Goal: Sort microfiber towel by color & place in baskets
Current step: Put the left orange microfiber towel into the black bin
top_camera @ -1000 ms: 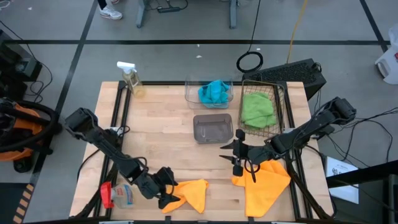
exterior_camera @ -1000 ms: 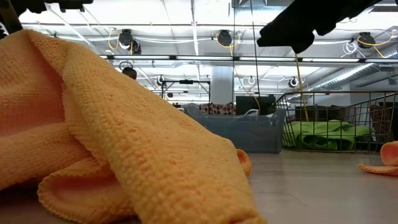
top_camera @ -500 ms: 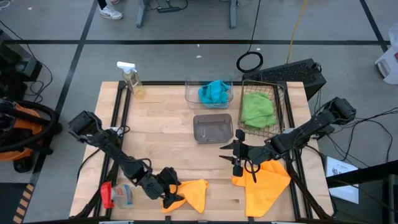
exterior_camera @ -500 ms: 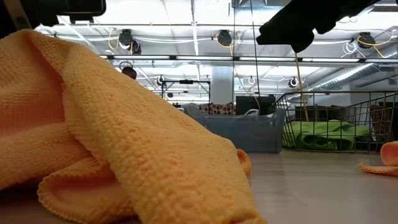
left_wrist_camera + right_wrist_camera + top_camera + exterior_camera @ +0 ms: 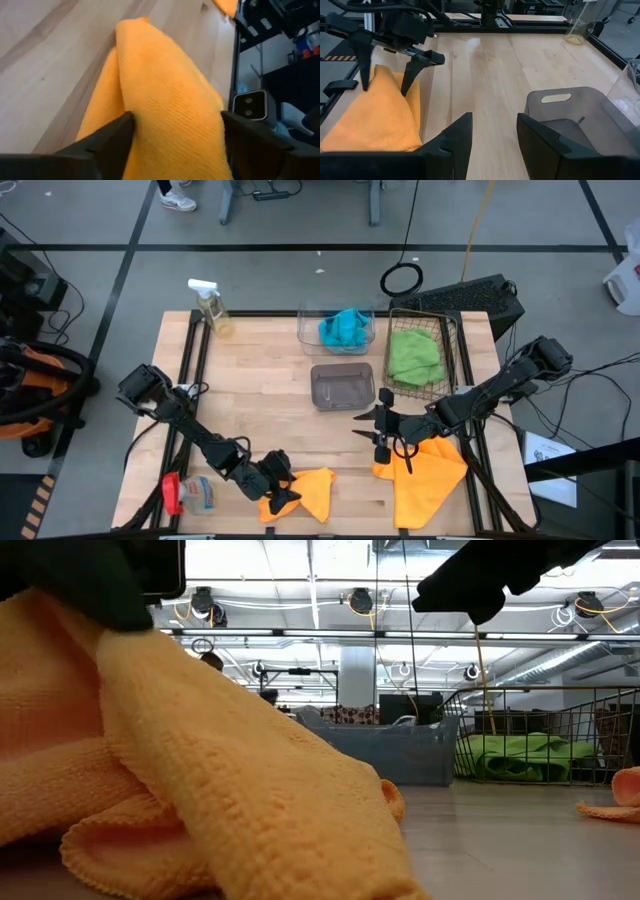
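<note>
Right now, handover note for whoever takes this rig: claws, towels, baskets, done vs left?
Left claw: open, straddling a fold of the orange microfiber towel at the table's front edge; grip not closed yet.
Right claw: open, empty, hovering by the second orange towel at front right.
Done: turquoise blue towels in the clear plastic tub; lime green towels in the dark wire-mesh basket.
Left: both orange towels go into the smoky grey plastic tub, which is empty.

orange towel [image 5: 312,492], green towel [image 5: 413,355], turquoise towel [image 5: 344,328]
</note>
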You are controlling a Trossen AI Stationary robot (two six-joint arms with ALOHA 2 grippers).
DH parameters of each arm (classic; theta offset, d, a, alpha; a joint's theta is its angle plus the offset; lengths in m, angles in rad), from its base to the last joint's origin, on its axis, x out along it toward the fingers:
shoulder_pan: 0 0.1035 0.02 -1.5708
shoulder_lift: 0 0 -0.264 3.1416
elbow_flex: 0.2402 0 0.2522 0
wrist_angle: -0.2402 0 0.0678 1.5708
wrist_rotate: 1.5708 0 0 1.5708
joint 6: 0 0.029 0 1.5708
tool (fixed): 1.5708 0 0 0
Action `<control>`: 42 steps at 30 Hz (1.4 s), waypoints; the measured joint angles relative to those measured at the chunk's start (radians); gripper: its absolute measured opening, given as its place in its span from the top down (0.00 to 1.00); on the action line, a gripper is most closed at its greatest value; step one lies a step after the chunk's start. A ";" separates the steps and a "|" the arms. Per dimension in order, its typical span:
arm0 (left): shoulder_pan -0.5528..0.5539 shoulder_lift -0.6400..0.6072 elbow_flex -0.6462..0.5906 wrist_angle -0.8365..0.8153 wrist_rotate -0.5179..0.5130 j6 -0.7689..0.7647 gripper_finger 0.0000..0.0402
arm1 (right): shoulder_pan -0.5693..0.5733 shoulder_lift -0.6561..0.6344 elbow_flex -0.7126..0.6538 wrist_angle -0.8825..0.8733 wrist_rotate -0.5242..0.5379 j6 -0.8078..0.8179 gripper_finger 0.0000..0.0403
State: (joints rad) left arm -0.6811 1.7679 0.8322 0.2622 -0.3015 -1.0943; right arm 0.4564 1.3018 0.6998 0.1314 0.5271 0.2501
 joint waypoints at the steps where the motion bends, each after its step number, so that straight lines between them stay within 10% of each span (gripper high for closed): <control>1: 0.000 0.000 0.000 -0.002 0.006 0.000 0.32 | 0.000 0.000 0.000 0.000 0.000 0.000 0.64; 12: 0.042 -0.005 0.000 0.057 0.014 0.168 0.96 | 0.013 0.000 0.000 0.000 0.000 0.004 0.64; 42: 0.291 -0.525 0.000 -0.153 0.173 0.879 0.98 | 0.063 0.001 -0.001 0.147 0.024 -0.070 0.64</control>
State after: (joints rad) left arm -0.3904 1.2431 0.8322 0.1088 -0.1289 -0.2156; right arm 0.5190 1.3025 0.6991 0.2788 0.5510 0.1806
